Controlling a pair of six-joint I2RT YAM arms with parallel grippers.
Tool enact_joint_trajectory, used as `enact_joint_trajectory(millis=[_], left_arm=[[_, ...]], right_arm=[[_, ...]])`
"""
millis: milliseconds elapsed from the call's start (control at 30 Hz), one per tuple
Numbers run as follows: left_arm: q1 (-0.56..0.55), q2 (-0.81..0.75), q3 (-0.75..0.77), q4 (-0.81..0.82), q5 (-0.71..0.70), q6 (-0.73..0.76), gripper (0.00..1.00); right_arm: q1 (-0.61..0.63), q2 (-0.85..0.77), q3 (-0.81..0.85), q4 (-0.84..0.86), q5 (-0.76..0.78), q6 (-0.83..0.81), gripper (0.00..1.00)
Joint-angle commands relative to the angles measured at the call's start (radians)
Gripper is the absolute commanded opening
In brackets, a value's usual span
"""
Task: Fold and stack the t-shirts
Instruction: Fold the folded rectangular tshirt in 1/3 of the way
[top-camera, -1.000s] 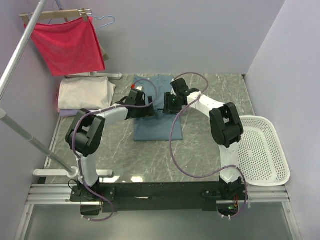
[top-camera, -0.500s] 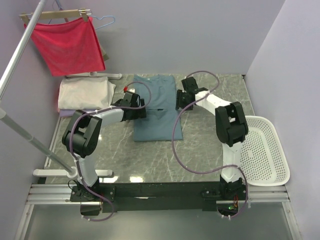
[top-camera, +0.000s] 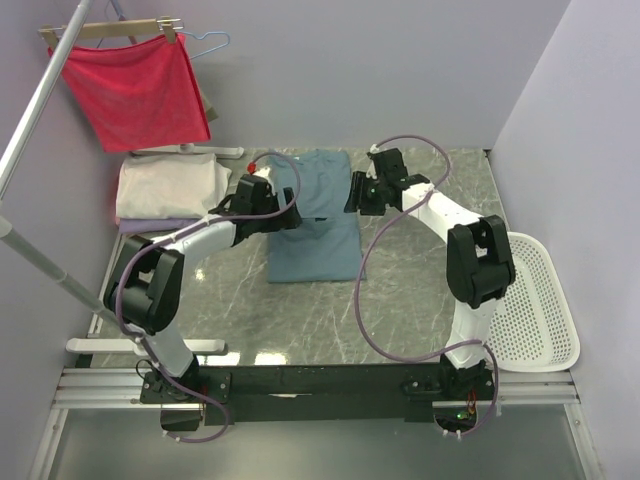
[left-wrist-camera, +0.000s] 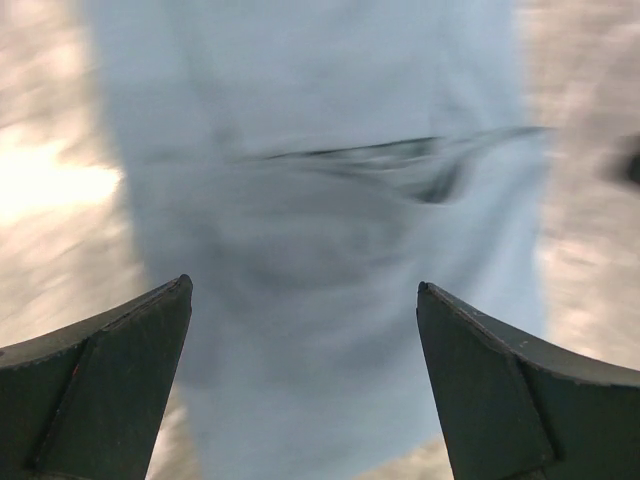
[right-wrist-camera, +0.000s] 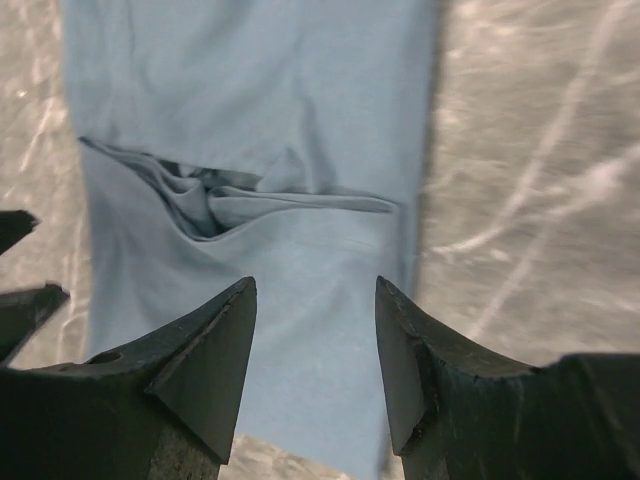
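**Blue tee flat on the table, both grippers open beside it**

The blue tee (top-camera: 312, 225) is laid out flat on the marble table (top-camera: 300, 320), narrowed into a long strip with its collar end pointing away from the arms. There's a messy crease running across its middle, and the right wrist cam shows a bit of fabric bunched up inside that fold.

The left gripper (left-wrist-camera: 302, 285) hangs over the tee's left side at about the level of the crease. Its jaws are spread as wide as they go, with nothing between them. That wrist view is pretty blurry, btw. The right gripper (right-wrist-camera: 315, 282) sits at the tee's right edge, a bit farther from the arms than the crease. Its jaws are also apart and not holding anything.

Well off to the tee's left there's a folded cream shirt (top-camera: 168, 187) lying on top of a lavender one (top-camera: 145, 225). Beyond those, up and left of the tee, a red cloth (top-camera: 135, 92) hangs on a wooden hanger. Well off to the tee's right, nearer the arms, sits a white perforated basket (top-camera: 525, 300).
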Motion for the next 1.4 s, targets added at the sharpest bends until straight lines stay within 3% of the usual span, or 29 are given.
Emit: enact_joint_trajectory(millis=[0,100,233,800,1100,1367], left_arm=[[-0.001,0.044,0.068,0.130,0.250,-0.008,0.99],[-0.004,0.099,0.068,0.188,0.322,-0.023,0.99],[-0.004,0.134,0.059,0.191,0.301,-0.017,0.99],[-0.003,0.173,0.011,0.039,-0.119,0.078,0.99],[-0.003,0.144,-0.012,0.013,-0.260,0.066,1.00],[-0.004,0.002,-0.098,0.056,-0.239,0.026,0.99]], right_arm=[[0.008,0.053,-0.016,0.059,-0.138,0.021,0.58],[0.008,0.101,-0.011,0.076,-0.171,0.029,0.58],[0.008,0.139,-0.011,0.079,-0.150,0.034,0.58],[-0.012,0.184,-0.016,0.003,0.086,0.040,0.59],[-0.014,0.089,-0.065,0.059,0.091,0.026,0.60],[-0.017,-0.125,-0.221,0.196,0.052,0.011,0.63]])
